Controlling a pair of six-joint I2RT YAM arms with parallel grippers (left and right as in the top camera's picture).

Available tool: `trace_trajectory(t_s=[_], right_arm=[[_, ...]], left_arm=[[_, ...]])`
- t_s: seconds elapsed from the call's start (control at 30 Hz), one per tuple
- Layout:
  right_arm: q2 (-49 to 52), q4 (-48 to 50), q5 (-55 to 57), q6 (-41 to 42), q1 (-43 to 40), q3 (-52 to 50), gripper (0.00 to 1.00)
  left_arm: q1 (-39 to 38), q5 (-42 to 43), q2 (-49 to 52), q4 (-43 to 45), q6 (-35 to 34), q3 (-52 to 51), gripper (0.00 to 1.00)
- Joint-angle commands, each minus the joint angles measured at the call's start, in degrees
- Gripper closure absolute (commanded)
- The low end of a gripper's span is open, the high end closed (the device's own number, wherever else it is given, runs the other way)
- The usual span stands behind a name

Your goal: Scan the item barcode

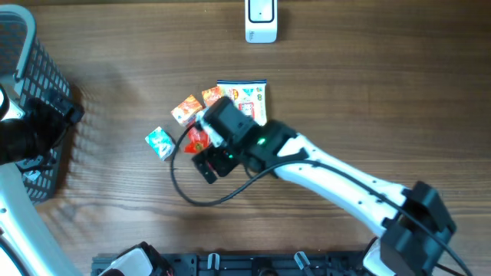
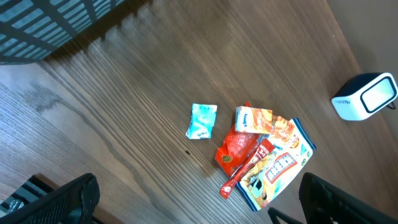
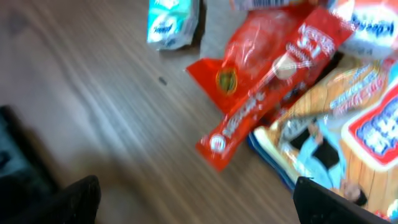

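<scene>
Right gripper [image 3: 196, 190] has its jaws spread all the way and nothing is clamped between them. It hangs low over the snack pile, and the wrist view is a bit blurry. The long red stick packet [image 3: 267, 93] runs diagonally just ahead of the fingers, lying on top of a crinkly red pouch [image 3: 249, 53]. I can't tell if a finger actually touches either one. Left gripper [image 2: 199, 199] is just as wide and empty, hovering off to the side near the dark mesh basket [image 1: 38, 100].

The stuff to scan all sits mid-table, well apart from the scanner [image 1: 261, 21], which is a white, rounded little block at the far edge. There's also a big flat bag [image 2: 280, 165], glossy with cartoon print and a blue edge, a small box [image 2: 253, 119] in white and orange, and a teal sachet [image 2: 202, 120] lying by itself just beside the heap. The table [image 2: 124, 93] is dark wood with streaky grain. A thin black cable [image 1: 184, 192] loops below the right wrist.
</scene>
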Motion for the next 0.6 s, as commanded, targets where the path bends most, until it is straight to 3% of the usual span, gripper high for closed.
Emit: trace_trajectory(t_s=[0.0,0.2,0.57], right_arm=[[3.39,3.63,10.34,0.28,4.48,1.05,0.01],[7.98,5.35,26.10,4.02,8.94,1.05,0.00],[10.38,6.03,26.47,3.17,9.18,0.90,0.00]], left_arm=[[0.31,-0.15,0.00,0.00,0.33,0.04,0.00],[0.31,-0.15,0.00,0.00,0.31,0.04,0.00],[0.31,-0.15,0.00,0.00,0.33,0.04,0.00]])
